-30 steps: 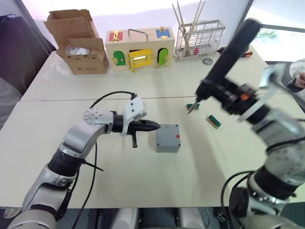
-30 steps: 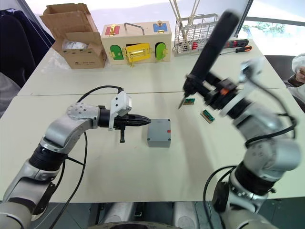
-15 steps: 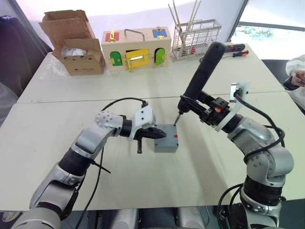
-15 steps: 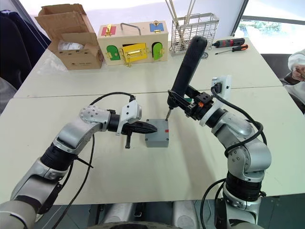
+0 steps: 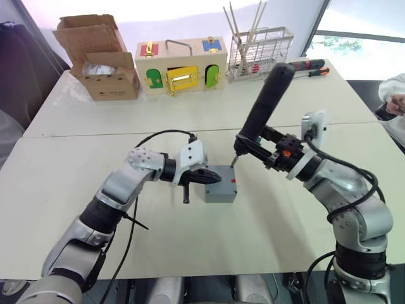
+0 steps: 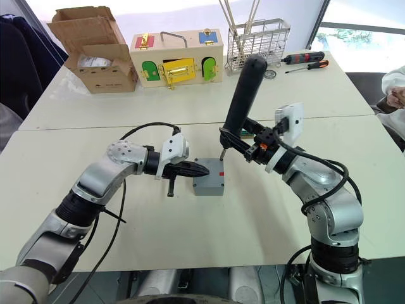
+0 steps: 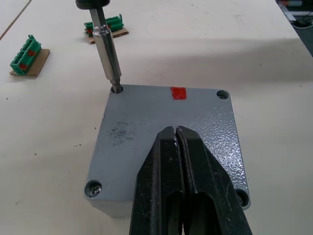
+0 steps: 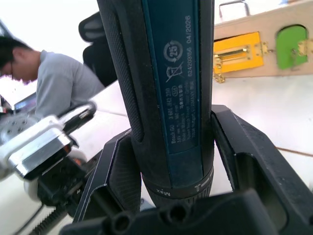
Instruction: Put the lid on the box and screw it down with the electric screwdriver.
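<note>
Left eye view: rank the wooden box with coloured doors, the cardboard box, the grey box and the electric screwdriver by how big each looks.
1. Electric screwdriver, longest, though nearer the camera than the far boxes.
2-3. Wooden box with coloured doors and cardboard box: alike, not ranked.
4. Grey box, smallest, lid on.

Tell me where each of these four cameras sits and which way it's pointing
Left eye view: on the head, looking down over the table; both arms show.
Right eye view: beside it, same scene.
Left wrist view: along the left pincer, shut, resting on the lid; the bit sits in a corner hole.
Right wrist view: up the electric screwdriver in the right pincer.
Shared: lid and screwdriver.
</note>
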Robot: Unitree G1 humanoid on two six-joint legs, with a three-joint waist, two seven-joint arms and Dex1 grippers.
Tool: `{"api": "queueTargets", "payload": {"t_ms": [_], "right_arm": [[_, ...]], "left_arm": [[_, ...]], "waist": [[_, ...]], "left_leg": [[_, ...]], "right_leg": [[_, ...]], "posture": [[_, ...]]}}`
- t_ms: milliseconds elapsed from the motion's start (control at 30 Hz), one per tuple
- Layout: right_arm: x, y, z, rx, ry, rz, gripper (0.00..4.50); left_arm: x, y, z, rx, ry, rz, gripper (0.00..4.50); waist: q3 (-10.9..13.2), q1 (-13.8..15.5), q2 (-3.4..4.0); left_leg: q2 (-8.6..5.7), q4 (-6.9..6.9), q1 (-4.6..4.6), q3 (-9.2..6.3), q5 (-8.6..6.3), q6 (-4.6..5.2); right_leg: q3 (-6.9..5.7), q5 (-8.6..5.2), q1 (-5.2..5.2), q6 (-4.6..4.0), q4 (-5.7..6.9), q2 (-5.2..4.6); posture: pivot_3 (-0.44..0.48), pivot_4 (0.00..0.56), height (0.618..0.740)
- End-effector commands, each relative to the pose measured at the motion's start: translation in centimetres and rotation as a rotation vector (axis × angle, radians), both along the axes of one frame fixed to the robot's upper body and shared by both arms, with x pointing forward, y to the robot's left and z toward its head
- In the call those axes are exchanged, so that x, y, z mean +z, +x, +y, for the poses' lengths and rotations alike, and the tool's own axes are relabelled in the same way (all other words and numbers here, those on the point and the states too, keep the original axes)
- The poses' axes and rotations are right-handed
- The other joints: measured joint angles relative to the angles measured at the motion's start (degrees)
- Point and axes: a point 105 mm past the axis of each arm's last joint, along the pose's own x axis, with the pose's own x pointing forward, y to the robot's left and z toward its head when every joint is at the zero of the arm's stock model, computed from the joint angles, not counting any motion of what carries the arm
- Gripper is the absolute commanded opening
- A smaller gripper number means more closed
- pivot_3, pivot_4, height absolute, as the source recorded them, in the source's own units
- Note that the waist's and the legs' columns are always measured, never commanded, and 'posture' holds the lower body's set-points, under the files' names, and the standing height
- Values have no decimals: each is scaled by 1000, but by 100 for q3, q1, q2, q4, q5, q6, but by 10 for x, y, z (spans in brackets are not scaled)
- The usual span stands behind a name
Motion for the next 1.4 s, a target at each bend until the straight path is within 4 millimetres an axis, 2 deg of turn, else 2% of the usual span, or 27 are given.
{"api": "queueTargets", "payload": {"t_ms": [33,267,400,567,833,1000,1400], "right_arm": [[-21,-3,14,62,-75,57,1889],[-51,2,22,64,-106,150,1889],[-56,3,19,50,-106,157,1889],[-66,1,16,40,-105,177,1889],[-70,1,8,18,-82,186,1889],[-73,3,6,-17,-62,173,1889],[-82,-2,2,-29,-76,170,1889]], "left_arm": [[0,-3,-2,-2,0,-11,0],[-5,-3,-5,1,1,-7,0],[-5,-3,-5,6,-3,-4,0],[-7,-4,-6,6,-4,3,0],[-10,-5,-7,6,7,6,0],[-19,-5,-7,6,39,8,0],[-29,-9,-6,-10,79,7,0]], "waist": [[-3,0,-4],[-45,7,-58],[-58,10,-67],[-83,16,-74],[-130,16,-80],[-136,13,-88],[-188,17,-105]], "left_leg": [[0,0,3,0,0,0],[4,-8,38,-1,-18,31],[8,-32,85,-8,-23,37],[10,-38,92,-14,-24,37],[10,-50,110,-15,-25,38],[11,-97,179,-10,-24,37],[16,-101,187,-16,-25,38]], "right_leg": [[0,0,3,0,0,0],[0,-2,30,-1,-4,0],[-8,-4,102,1,-74,8],[-10,-4,116,1,-84,6],[-10,-4,129,1,-91,6],[-8,-14,182,4,-109,4],[-9,-21,194,5,-117,4]], "posture": [[0,150,730],[0,150,730],[0,150,730],[0,150,730],[0,150,730],[0,150,730],[0,150,730]]}}
